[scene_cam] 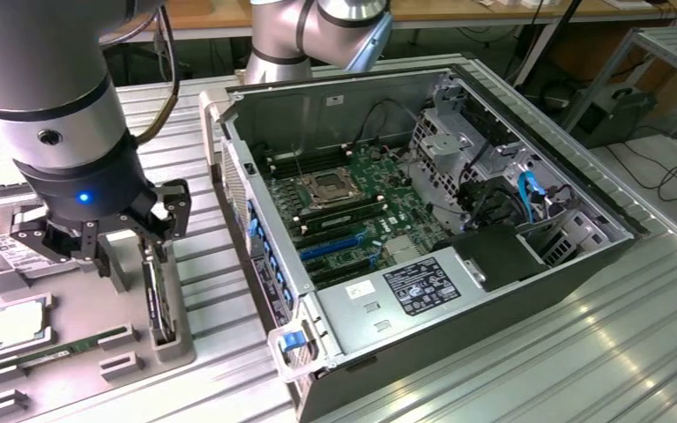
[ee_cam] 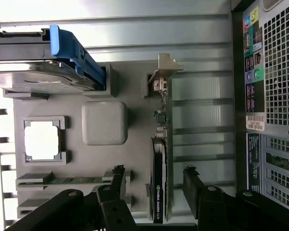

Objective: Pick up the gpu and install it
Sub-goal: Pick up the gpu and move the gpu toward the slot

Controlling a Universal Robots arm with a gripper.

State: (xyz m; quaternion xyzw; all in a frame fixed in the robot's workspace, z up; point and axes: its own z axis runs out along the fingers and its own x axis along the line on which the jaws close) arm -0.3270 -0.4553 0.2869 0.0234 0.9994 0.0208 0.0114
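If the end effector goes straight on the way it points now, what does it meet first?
Probably the thin black circuit card with silvery bracket, standing on edge in the grey tray below the open end effector.

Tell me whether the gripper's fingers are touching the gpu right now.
Apart. The wrist view shows the open gripper straddling the gpu, which stands on edge, with a clear gap on both sides between the fingertips and the card.
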